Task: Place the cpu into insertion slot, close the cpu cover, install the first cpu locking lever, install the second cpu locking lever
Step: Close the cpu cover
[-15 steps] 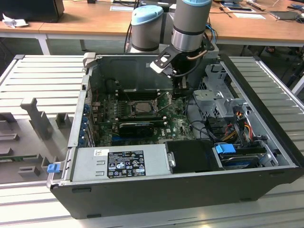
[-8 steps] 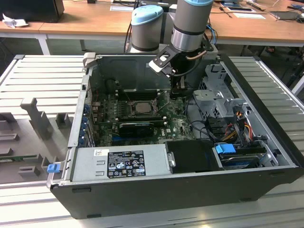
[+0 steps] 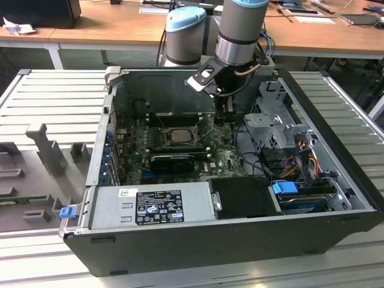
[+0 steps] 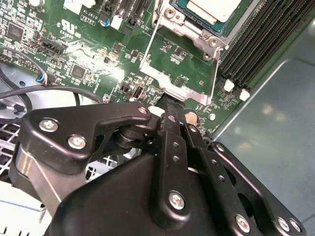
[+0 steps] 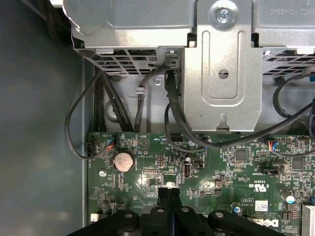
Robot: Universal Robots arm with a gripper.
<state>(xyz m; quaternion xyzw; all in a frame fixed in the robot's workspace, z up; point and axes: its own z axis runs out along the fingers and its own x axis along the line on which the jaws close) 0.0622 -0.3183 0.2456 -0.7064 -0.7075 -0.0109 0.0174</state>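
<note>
Exterior view, going across: ribbed grey table around the open black case; blue clip at 9 o'clock of the boxy grey power supply; long black graphics card at 12 o'clock of that supply, lying flat on the green board. Then the insertion slot, square, silver rim, between 8 and 9 o'clock of the gripper in the exterior view, close by. The cpu already seated in that slot, pale flat metal top facing up. The cpu cover not down on it; thin silver frame swung open away from the slot, green board showing through its cut-out, thin wire levers running along its sides. Gripper black, bolted links, fingers pinched together in both wrist views, tips right at the cover's far edge; can't tell whether any metal is actually caught between them. Long black memory slots just beside the socket. Round silver coin battery near the tips. Perforated bare-steel drive cage at 3 o'clock of the gripper, black cables drooping from it onto the board, crowding that side.
</note>
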